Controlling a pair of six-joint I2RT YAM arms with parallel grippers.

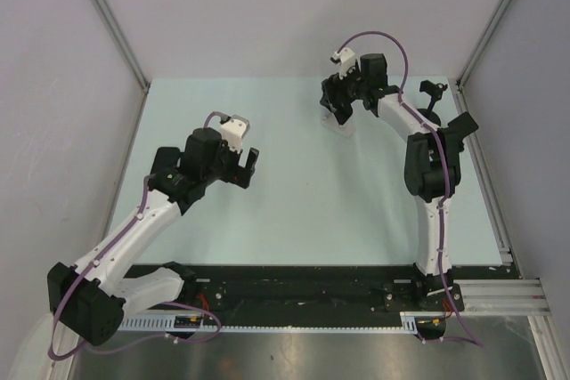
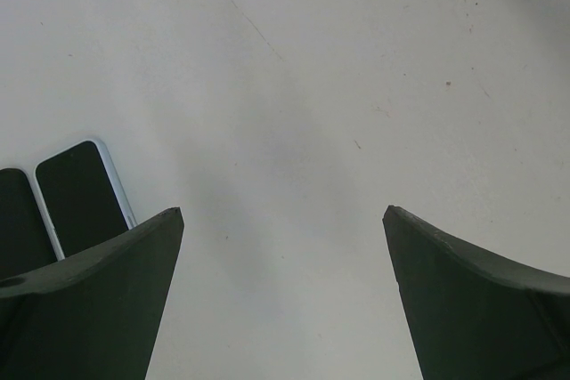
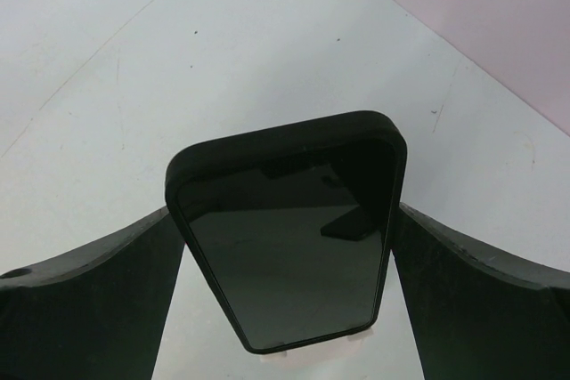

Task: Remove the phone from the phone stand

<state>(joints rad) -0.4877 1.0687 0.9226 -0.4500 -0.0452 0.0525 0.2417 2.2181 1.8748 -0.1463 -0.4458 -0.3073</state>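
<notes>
**Bracketing the phone on its stand with wide jaws**

Nearest you, your left gripper (image 2: 283, 211) hung over the table (image 1: 294, 211), mid-left, with its fingers spread wide. By its left finger, its wrist camera caught two handsets lying flat on the table, side by side. One had a pale rim (image 2: 82, 195). The other was dark (image 2: 16, 220) and cut off by the edge of the view.

Farther out, your right arm reached to the far middle of the table. There your right gripper (image 3: 285, 209) was also spread wide, with one finger on each side of the phone (image 3: 289, 238). Each finger sat just beside a long edge of the black case, but you could not tell from the views whether either one touched it. The phone leaned back, screen dark, on the white stand (image 1: 344, 125).
</notes>
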